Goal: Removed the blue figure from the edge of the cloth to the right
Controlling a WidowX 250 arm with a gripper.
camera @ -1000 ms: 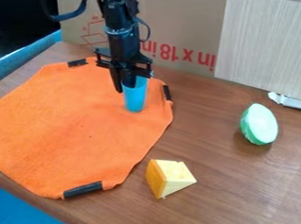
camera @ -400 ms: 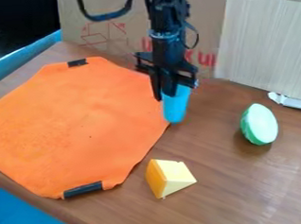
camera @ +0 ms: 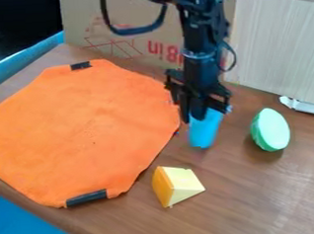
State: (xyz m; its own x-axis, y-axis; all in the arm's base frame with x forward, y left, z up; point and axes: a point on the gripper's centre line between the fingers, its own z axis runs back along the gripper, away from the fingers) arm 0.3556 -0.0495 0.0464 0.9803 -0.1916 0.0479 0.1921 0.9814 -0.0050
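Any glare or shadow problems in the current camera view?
Camera view: pale sheen on the wooden tabletop at lower right; soft shadow at the lower left of the green-and-white half-round object; orange cloth lit fairly evenly, without strong glare; background at upper left nearly black, little detail readable there.

The figure (camera: 205,130) is behind cheese (camera: 178,185), right of the cloth (camera: 81,133).
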